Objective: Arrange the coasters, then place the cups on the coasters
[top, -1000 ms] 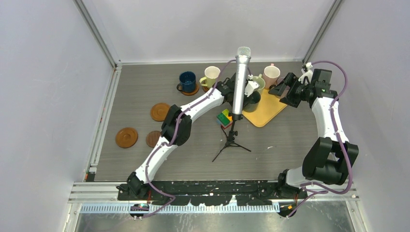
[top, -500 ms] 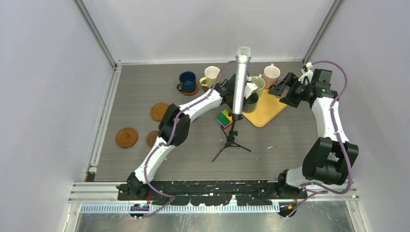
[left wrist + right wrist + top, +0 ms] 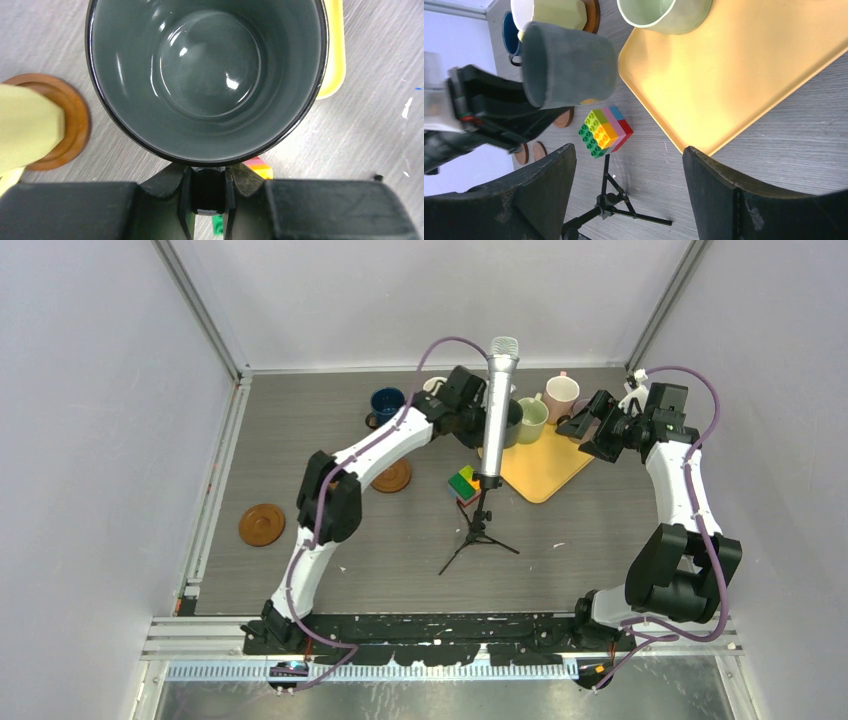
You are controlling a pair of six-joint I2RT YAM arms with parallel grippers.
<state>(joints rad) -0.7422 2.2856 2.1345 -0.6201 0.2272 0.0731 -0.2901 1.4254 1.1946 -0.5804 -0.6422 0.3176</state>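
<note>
LEFT ARM TAKES A CUP: the left gripper (image 3: 207, 172) was pinched narrow on the handle of the dark grey-green cup (image 3: 207, 75), a grip that the left wrist view showed; from above, the microphone (image 3: 497, 405) hid much of that cup, which was beside the left corner of the yellow tray (image 3: 550, 470). The right gripper (image 3: 626, 155) was spread wide and held nothing, near the tray's far right side; its wrist view showed the dark cup's matte outside, the pale green cup (image 3: 664, 12) on the tray and the toy-brick block (image 3: 604, 130) on the table. The cream-yellow cup (image 3: 25, 125) sat on a coaster (image 3: 75, 125); the overhead and right wrist views showed the bare coaster (image 3: 262, 524) far left.
</note>
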